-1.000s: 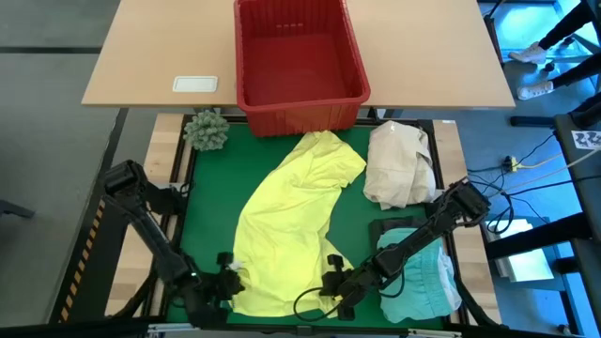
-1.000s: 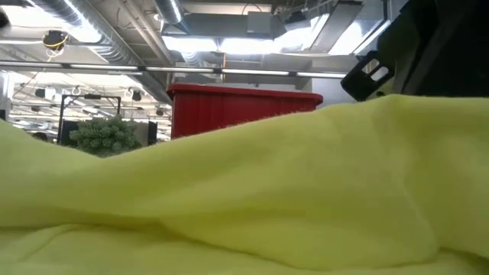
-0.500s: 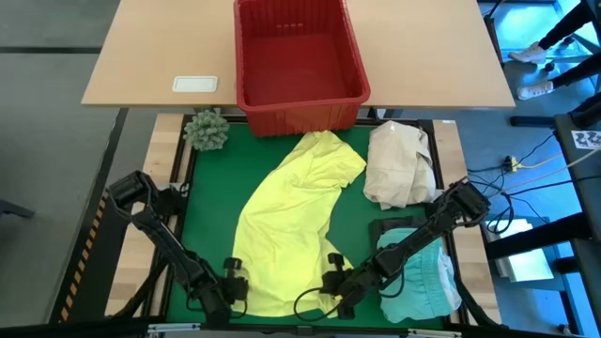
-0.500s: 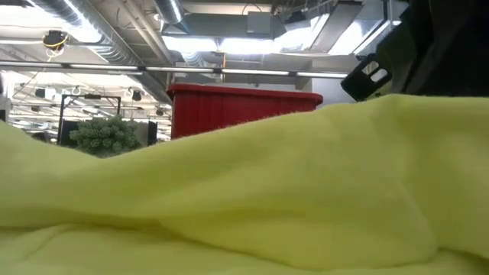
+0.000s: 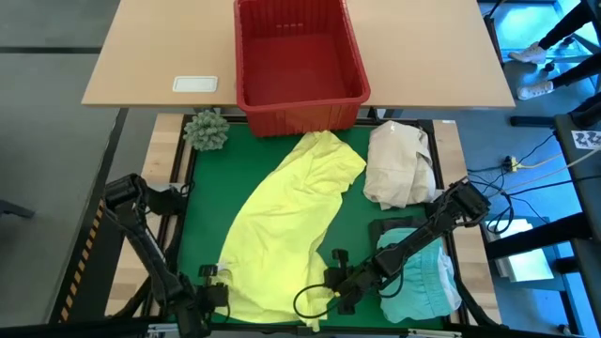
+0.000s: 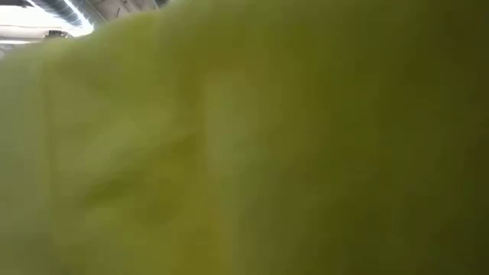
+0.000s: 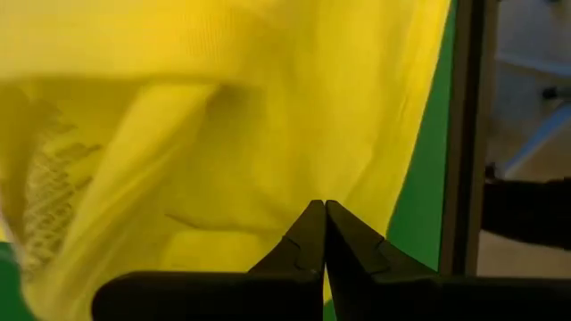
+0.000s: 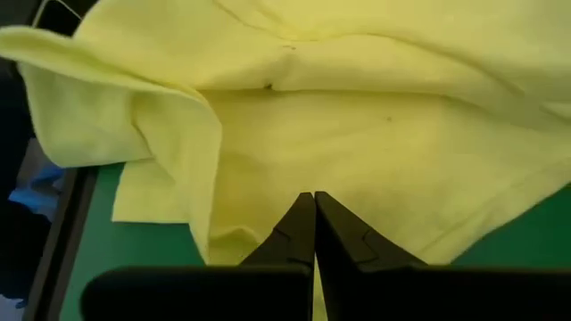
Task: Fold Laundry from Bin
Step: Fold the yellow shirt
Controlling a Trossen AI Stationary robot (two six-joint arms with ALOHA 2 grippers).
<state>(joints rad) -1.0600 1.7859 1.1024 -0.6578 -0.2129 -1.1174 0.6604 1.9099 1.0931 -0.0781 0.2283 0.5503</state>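
Now yellow garment (image 5: 282, 225) dragged nearer

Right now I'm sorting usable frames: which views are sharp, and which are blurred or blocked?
High view: sharp and evenly lit, the yellow garment, bin and both arms clear. Low view: blocked, only a blurred yellow-green smear of cloth against the lens. Both wrist views: usable, left gripper and right gripper crisp.

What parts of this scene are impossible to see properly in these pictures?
- Low view: yellow garment fills the frame, blurred, hiding everything behind it.
- High view: turquoise garment partly covered by the right arm.
- High view: the garment's near edge is hidden by the left gripper and right gripper.
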